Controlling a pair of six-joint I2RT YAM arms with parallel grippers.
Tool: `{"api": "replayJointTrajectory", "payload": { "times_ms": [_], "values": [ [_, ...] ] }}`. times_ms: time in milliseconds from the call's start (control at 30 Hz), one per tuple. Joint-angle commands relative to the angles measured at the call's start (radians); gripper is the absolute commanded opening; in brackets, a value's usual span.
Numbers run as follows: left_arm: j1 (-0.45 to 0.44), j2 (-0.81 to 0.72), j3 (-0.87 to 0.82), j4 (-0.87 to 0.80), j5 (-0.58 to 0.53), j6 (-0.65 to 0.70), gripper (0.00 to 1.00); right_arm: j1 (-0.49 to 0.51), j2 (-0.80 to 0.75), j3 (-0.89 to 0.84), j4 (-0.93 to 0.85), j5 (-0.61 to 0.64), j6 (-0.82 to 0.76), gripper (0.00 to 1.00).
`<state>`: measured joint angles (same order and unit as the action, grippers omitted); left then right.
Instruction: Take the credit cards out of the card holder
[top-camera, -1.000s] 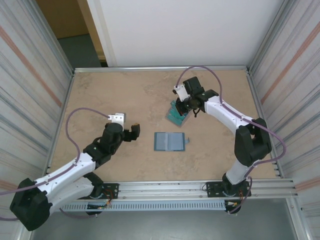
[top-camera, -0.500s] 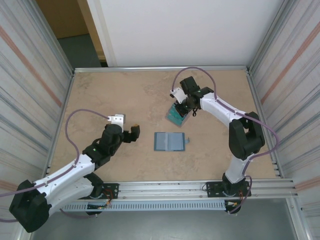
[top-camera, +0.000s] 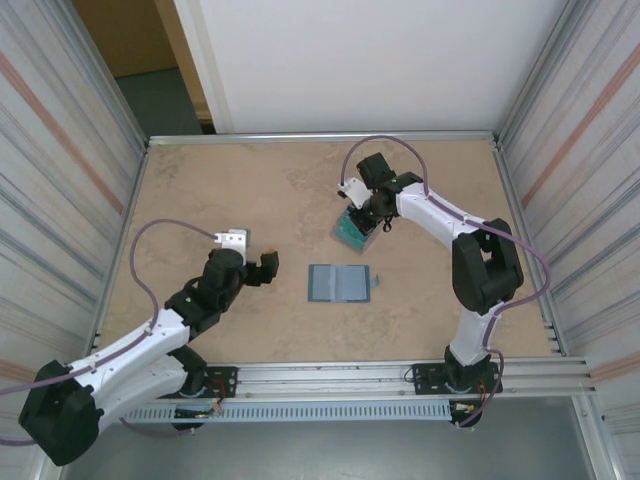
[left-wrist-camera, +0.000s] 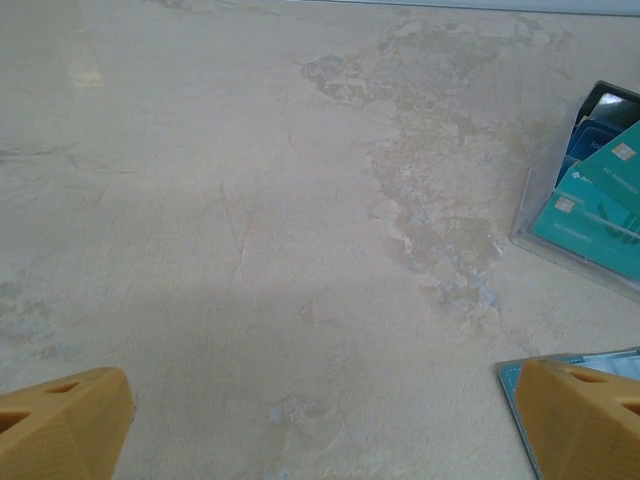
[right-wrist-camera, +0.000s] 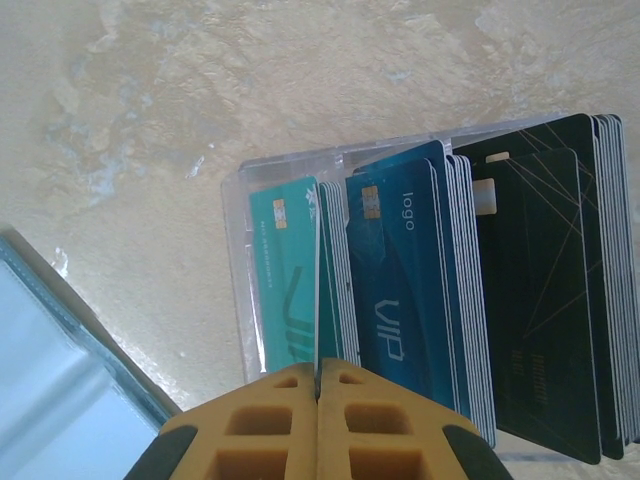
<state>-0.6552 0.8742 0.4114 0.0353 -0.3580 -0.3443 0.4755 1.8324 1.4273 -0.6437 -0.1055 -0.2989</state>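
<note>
So the big tan table (top-camera: 200, 190) has just a few things on it. The left gripper (top-camera: 268, 264) hangs low over bare tabletop just left of the card holder (top-camera: 340, 283) with its claw spread wide, nothing in it. The right gripper (right-wrist-camera: 318, 395) is over the clear tray (right-wrist-camera: 232, 260), fingers pressed right together. A teal card edge runs up to the seam, but I can't tell if it's actually pinched. The card holder lies flat and open near the middle of the table, pale inside facing up. The tray sits just beyond it, not touching. The credit cards (right-wrist-camera: 400, 300) stand in three stacks in that tray: teal, blue, black. My guess is it's nearly done, since from above I see no card colours in the wallet, though a pocket could hide one.
</note>
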Motion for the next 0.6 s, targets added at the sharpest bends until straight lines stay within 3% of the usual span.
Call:
{"api": "replayJointTrajectory", "payload": {
  "times_ms": [0,567],
  "values": [
    [0.009,-0.023,-0.015,0.017,0.001,-0.01,0.99,-0.003,0.024,0.037,-0.038,-0.013,-0.03,0.0],
    [0.017,-0.024,-0.012,0.02,0.008,-0.012,0.99,0.003,0.055,0.069,-0.083,-0.05,-0.057,0.03]
  ]
}}
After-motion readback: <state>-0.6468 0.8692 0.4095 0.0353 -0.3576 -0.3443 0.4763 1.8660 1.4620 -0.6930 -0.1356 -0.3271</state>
